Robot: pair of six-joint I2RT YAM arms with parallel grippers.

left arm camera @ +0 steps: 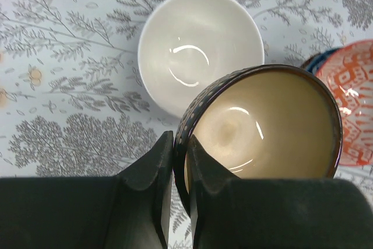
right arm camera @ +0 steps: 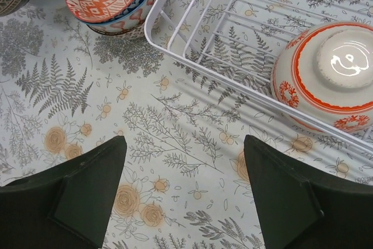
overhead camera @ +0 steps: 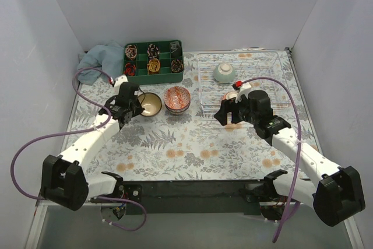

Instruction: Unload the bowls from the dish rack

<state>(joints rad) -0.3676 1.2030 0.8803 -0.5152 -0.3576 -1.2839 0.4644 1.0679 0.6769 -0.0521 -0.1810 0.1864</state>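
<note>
Left jaws pinch rim of dark bowl [left arm camera: 268, 126].

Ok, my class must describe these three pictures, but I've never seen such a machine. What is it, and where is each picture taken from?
It is a robot: a left arm and a right arm bolted at the near edge of a table, each ending in a two-finger claw. One picture looks down from above; the others come from cameras on each wrist. The left claw pinches the rim of a dark dotted bowl, beside a white bowl and a red patterned bowl. The right claw hangs open, holding nothing, by the wire dish rack, where an orange-trimmed bowl and a pale green bowl sit upside down. Farther back lie a green tray and a blue cloth.
</note>
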